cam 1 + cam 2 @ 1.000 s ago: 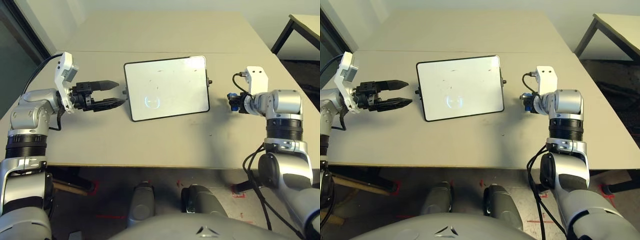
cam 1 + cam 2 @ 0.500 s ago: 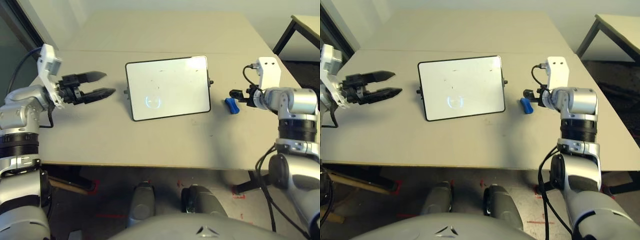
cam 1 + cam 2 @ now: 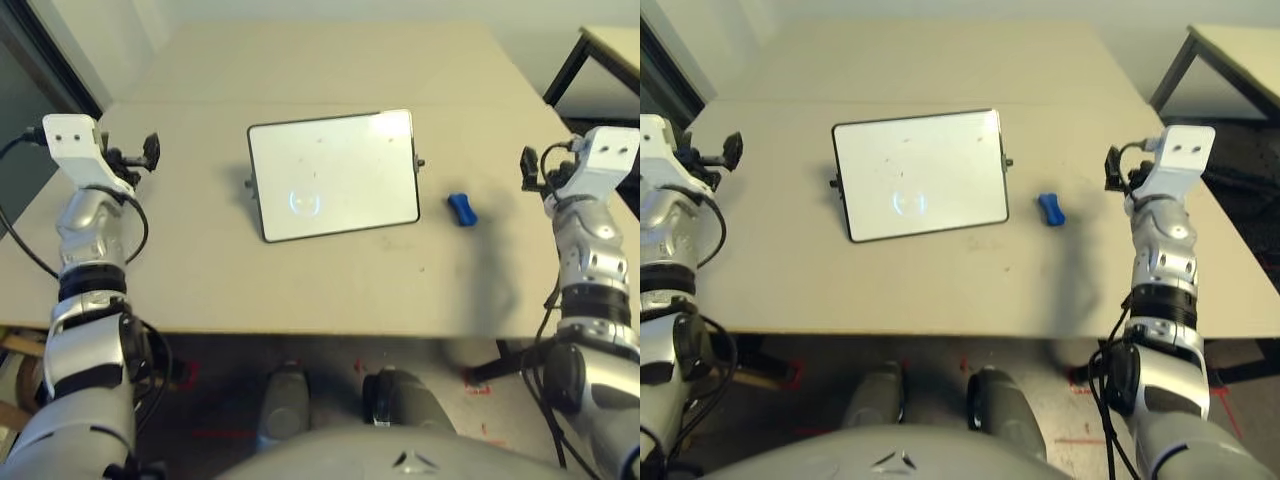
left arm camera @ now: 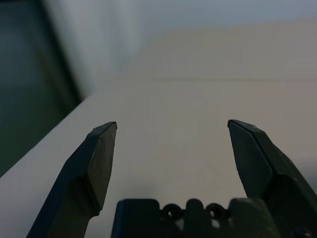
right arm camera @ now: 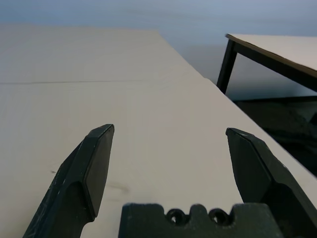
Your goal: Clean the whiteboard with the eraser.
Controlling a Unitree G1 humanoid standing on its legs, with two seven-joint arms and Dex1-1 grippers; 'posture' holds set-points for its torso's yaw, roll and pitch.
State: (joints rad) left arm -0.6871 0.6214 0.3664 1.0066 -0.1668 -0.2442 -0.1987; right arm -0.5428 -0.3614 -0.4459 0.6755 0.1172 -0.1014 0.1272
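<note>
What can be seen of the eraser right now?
The eraser is a small bright blue oblong block, slightly narrower at its middle, its material not clear. It lies flat on the beige table, a little askew, just to the right of the whiteboard with a strip of bare tabletop between them. Nothing touches it but the table. The right pincer stands open, away from it, over the table's right side.

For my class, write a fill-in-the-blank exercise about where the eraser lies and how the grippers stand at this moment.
1. The eraser lies on the table to the robot's ____ of the whiteboard.
2. The eraser's colour is ____.
3. The left gripper is ____.
4. The right gripper holds ____.

Missing words: right; blue; open; nothing
</note>
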